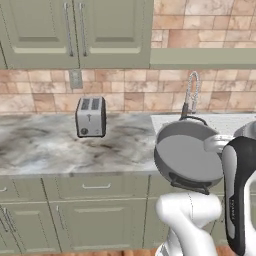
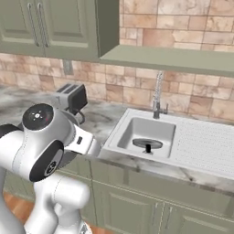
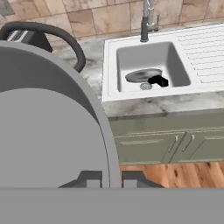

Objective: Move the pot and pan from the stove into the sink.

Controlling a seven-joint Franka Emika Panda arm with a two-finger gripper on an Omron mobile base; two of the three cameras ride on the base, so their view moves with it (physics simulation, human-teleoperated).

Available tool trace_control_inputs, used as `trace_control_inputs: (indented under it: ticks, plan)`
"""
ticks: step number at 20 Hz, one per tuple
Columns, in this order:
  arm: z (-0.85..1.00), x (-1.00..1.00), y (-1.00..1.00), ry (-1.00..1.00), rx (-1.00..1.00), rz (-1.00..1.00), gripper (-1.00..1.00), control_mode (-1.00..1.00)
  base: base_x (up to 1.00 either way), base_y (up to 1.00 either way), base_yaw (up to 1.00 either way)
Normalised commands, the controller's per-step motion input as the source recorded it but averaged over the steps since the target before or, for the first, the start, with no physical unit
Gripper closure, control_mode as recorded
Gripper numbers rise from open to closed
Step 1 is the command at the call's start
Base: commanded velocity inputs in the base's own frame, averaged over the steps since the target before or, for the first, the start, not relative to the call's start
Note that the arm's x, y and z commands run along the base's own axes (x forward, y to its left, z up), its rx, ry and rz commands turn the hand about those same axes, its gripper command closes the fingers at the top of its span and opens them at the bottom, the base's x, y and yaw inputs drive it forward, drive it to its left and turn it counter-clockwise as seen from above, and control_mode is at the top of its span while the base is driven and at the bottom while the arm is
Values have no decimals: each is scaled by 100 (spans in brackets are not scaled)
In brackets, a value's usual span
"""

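The gripper (image 3: pixel 111 177) is clamped on the rim of the pot (image 1: pixel 189 159), which hangs tipped in the air, short of the sink (image 2: pixel 119 133). Beyond it, the pan (image 2: pixel 147 144) already lies in the sink's basin. I'd level the pot over the basin and lower it beside the pan, clear of the faucet (image 2: pixel 157 95) behind.

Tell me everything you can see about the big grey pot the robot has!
The pot is wide, fairly shallow and dull grey like metal, with dark loop handles on opposite sides of its rim. It is tipped on edge in the air in front of the counter, its round flat face toward the left base camera. The tool is shut on its rim. It sits left of the sink.
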Motion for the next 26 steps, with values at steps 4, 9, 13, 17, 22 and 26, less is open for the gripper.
trace_control_inputs:
  ticks: [4,9,13,17,22,26]
  plan:
    - [0,0,0,0,0,0,100,100,1,-86,-4]
    - [0,0,0,0,0,0,100,100,0,-89,-7]
    - [0,0,0,0,0,0,100,100,0,-42,-6]
    - [0,0,0,0,0,0,100,100,-1,-23,-11]
    - [0,0,0,0,0,0,100,100,0,-19,-13]
    - [0,0,0,0,0,0,100,100,36,2,0]
